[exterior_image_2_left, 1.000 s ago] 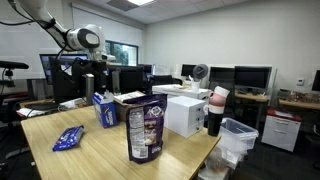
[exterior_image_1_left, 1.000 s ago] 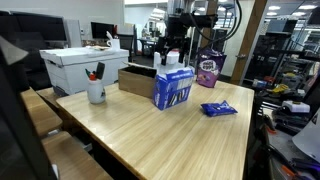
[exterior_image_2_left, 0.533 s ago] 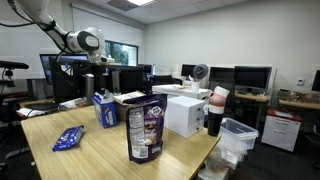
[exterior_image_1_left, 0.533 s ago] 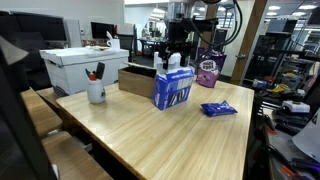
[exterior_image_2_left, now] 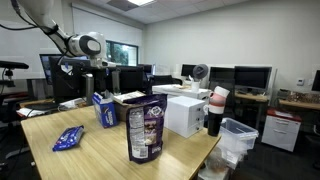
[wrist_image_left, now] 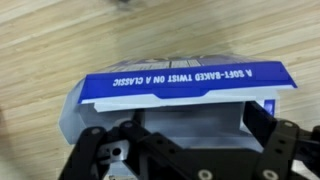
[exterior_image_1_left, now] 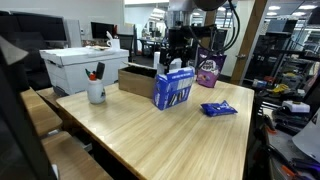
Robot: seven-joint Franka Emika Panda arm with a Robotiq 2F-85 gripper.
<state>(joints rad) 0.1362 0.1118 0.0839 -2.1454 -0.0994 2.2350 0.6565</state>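
In an exterior view, my tool [exterior_image_1_left: 177,58] hung spread just above the blue-and-white cardboard box [exterior_image_1_left: 173,90] on the pale wooden surface [exterior_image_1_left: 140,130]. In the wrist view, its wide-apart fingers [wrist_image_left: 92,142] flanked the box's top flap.

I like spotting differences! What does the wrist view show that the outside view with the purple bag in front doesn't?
Wrist view only: the lettering on the blue box's top flap. Exterior view only: the purple bag, blue packet and white box. Both: the blue box on the wooden table, with the open tool over it.
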